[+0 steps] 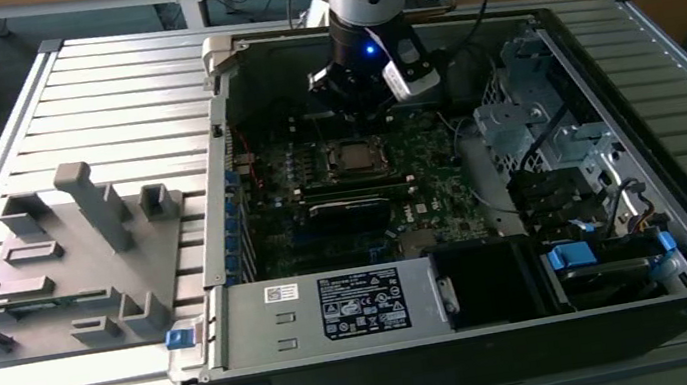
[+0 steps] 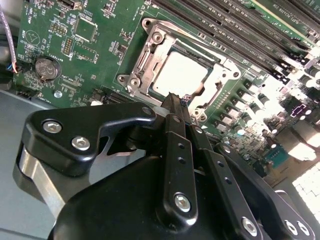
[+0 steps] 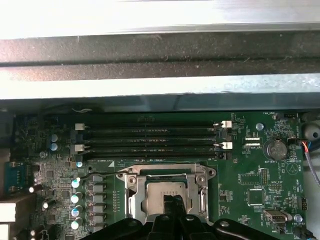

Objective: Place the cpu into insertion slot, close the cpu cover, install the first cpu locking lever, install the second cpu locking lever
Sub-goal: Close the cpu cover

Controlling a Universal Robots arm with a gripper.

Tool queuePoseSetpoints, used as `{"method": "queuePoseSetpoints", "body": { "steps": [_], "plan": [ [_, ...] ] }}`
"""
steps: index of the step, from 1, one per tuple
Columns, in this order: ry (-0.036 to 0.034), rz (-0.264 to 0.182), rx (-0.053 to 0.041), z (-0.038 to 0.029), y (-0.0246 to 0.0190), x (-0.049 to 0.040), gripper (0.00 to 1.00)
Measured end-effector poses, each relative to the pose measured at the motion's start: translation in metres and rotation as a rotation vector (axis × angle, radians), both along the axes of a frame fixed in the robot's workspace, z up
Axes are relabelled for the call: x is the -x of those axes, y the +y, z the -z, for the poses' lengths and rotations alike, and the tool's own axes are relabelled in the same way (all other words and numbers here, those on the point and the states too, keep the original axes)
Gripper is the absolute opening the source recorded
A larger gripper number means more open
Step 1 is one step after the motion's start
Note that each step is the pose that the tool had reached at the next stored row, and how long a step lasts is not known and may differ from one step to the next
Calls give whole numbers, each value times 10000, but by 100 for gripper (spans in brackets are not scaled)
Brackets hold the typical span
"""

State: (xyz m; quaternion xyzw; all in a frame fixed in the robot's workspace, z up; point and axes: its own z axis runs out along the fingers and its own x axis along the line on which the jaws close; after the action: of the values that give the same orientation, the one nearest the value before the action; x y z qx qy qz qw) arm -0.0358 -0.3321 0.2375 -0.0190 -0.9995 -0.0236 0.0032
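The cpu (image 2: 180, 75) sits seated in the insertion slot (image 2: 216, 75) near the middle of the motherboard (image 2: 95, 45). The cpu cover (image 2: 142, 62) lies flat around it, apparently to retain it. The end effector (image 2: 174, 102) hovers just over the socket's edge, fingers drawn together, gripping nothing. Count: one cpu, one cover, one coin cell (image 2: 46, 68) and two banks of long memory slots (image 3: 150, 140). The open computer case (image 1: 669, 207) rests on the slatted tabletop (image 1: 112, 74).

You see a slatted metal table (image 1: 112, 74) carrying an open computer case (image 1: 476, 366) and, at the exterior view's left, a grey fixture (image 1: 64, 262).
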Motion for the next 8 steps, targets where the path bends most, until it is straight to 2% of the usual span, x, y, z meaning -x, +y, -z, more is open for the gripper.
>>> {"method": "queuePoseSetpoints", "body": {
  "steps": [8],
  "plan": [
    [-84,1,57,37,-1,1,10]
  ]
}}
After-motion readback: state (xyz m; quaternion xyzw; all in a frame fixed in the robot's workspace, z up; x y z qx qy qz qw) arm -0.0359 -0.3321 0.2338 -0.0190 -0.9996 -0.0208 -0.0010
